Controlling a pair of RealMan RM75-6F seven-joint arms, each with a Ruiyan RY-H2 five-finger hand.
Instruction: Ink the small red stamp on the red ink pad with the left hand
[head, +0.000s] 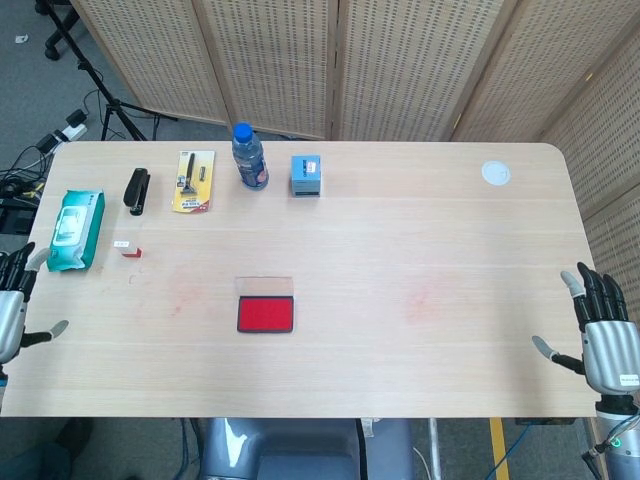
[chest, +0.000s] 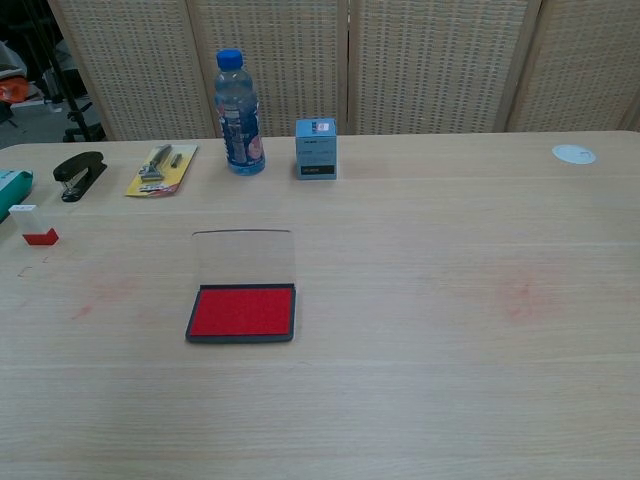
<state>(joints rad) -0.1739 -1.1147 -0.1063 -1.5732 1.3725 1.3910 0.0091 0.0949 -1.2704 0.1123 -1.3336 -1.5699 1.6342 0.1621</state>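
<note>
The small red stamp (head: 130, 251) with its clear white-topped handle stands on the table at the left, also seen in the chest view (chest: 39, 234). The red ink pad (head: 265, 314) lies open in the middle of the table, its clear lid (chest: 245, 258) folded back behind the pad (chest: 241, 313). My left hand (head: 10, 304) hangs off the table's left edge, fingers apart, holding nothing, well left of and nearer than the stamp. At the right edge my right hand (head: 603, 340) is spread and empty. Neither hand shows in the chest view.
Along the back stand a water bottle (head: 248, 157), a small blue box (head: 306, 176), a carded tool pack (head: 194, 181), a black stapler (head: 136, 190) and a wipes pack (head: 75, 229). A white disc (head: 495, 173) lies at the far right. Faint red ink smudges (head: 420, 300) mark the wood.
</note>
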